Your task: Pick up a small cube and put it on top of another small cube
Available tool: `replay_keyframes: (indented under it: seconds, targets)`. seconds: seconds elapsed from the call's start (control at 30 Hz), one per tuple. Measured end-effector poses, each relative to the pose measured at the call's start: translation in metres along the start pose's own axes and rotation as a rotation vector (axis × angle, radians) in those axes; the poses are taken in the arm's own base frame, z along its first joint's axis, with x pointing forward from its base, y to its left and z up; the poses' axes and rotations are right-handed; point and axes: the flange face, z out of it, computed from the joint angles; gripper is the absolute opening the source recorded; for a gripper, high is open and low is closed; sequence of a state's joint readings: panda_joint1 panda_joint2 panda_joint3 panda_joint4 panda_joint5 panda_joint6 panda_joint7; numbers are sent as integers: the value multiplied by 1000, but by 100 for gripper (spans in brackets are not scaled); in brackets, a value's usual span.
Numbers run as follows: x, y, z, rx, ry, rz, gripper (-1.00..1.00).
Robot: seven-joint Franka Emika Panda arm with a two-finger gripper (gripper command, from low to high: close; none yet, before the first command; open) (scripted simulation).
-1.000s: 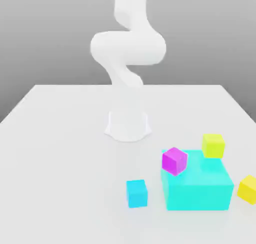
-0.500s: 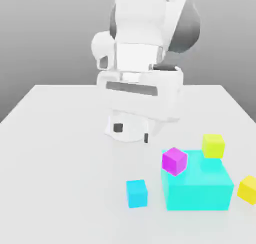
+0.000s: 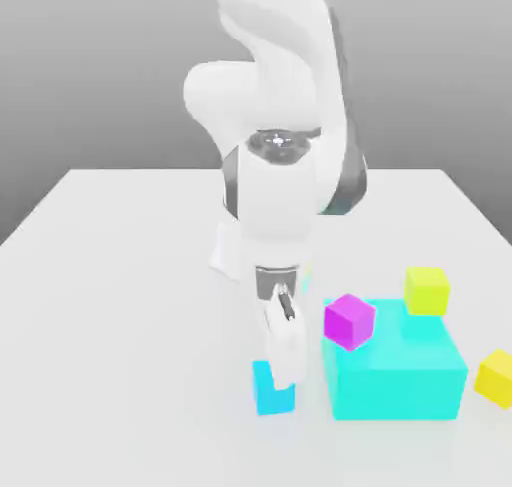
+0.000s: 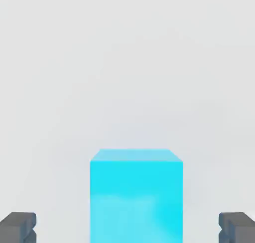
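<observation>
A small cyan cube [image 3: 264, 395] lies on the white table [image 3: 120, 325], near the front. My gripper [image 3: 281, 375] has come down right over it and partly hides it in the exterior view. The hand view shows the cyan cube [image 4: 136, 197] between my dark fingertips [image 4: 18, 227], which stand wide apart on either side without touching it; the gripper [image 4: 127, 229] is open. A small magenta cube [image 3: 349, 321] sits on top of a large cyan block [image 3: 400, 375]. One small yellow cube [image 3: 427, 290] is on top of that block, and another [image 3: 496, 377] is on the exterior view's right.
The arm's white base [image 3: 232, 255] stands at the table's middle, behind the cubes. The large cyan block is close to the gripper on the exterior view's right. Bare white tabletop stretches to the exterior view's left.
The arm has swung forward and down from near its base to the small cyan cube. None of the cubes have moved.
</observation>
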State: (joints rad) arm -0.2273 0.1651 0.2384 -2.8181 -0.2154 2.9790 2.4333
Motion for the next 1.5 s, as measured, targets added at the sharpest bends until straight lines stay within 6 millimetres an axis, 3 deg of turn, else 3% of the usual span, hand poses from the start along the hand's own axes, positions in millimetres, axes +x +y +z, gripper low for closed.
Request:
replay_keyframes:
  seconds: [0.07, 0.1, 0.3, 0.37, 0.6, 0.67, 0.77, 0.9, 1.03, 1.17, 1.23, 1.37, 1.4, 1.5]
  targets:
    - [1, 1, 17, -1, 1, 0, 0]
    - [2, 2, 26, -1, 3, -1, -100]
    - [3, 2, 30, 0, 2, -1, -100]
    - [1, 1, 22, 0, 1, 0, -100]
    - [0, -1, -33, 6, -2, -4, -100]
    - [-14, -4, -54, 21, -20, -51, -100]
    - [-51, 11, -88, 37, -50, -196, -100]
    - [-91, 55, -131, 38, -72, -421, -100]
    - [-119, 122, -164, 24, -70, -677, -100]
    - [-128, 197, -187, 5, -50, -933, -100]
    - [-122, 208, -172, -1, -9, -965, -100]
    - [-121, 211, -129, -2, 6, -974, -100]
    - [-120, 211, -119, -2, 5, -975, 100]
    - [-120, 211, -119, -2, 5, -975, 100]
